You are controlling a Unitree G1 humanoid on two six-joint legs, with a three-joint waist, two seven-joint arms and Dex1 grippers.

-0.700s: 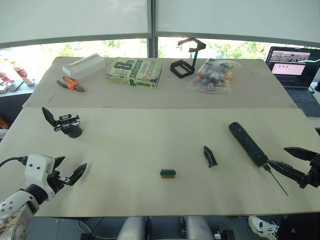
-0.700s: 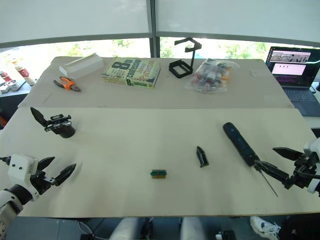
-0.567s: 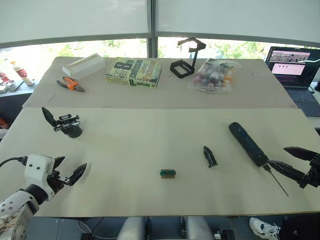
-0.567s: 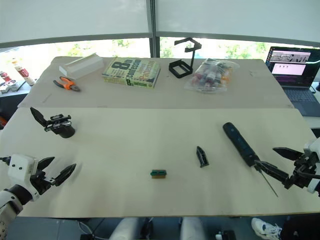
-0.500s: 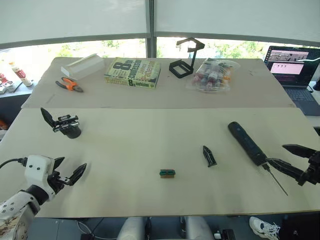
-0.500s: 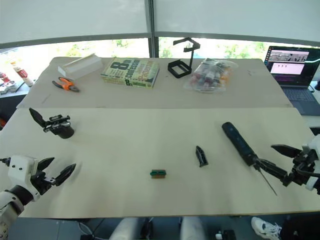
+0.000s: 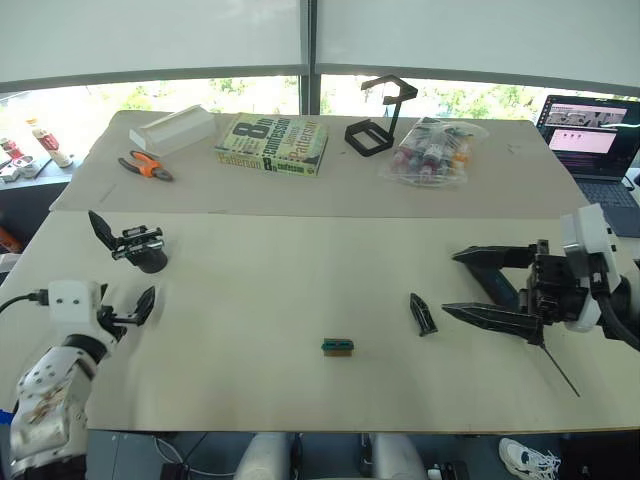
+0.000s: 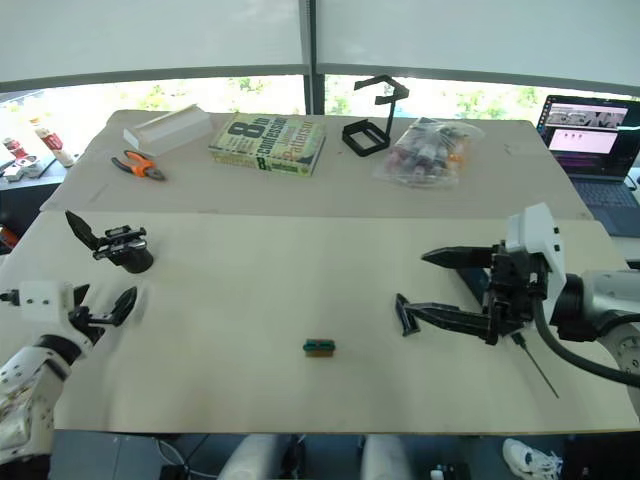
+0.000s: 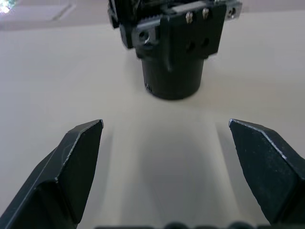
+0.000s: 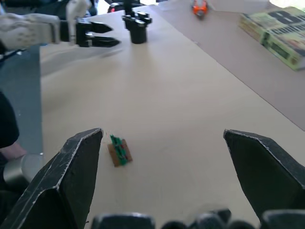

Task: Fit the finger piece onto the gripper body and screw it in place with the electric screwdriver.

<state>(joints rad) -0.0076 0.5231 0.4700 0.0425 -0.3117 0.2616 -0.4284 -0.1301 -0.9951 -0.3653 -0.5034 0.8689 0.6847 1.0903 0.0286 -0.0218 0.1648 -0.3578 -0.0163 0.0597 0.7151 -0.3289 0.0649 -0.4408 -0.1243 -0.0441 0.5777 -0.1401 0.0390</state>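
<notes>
**Two open grippers, each close to its own part**

On the far left, the gripper body (image 7: 138, 250) stands on its round base on the table (image 7: 290, 300), with its one pointed finger sticking up and away to the left. The left gripper (image 9: 167, 157) sits just in front of it, with its two fingers spread wide and nothing between them. In the left wrist view the gripper body is straight ahead, right down the middle of the gap, near but not touching. So the left arm is the one closest to it.

In the middle of the table lies a small green-and-brown block (image 7: 336, 347), apart from everything else.

A bit to the right lies the finger piece (image 7: 421, 313), flat on the table, with its point aimed away from the robot. The right gripper (image 7: 448, 284) reaches in from the right side, open wide and holding nothing. Its lower fingertip is just beside the finger piece. The right arm is by far the nearer one to this part.

The electric screwdriver (image 7: 500, 287) lies under the right gripper, mostly hidden. Its thin metal bit pokes out toward the near right edge.
</notes>
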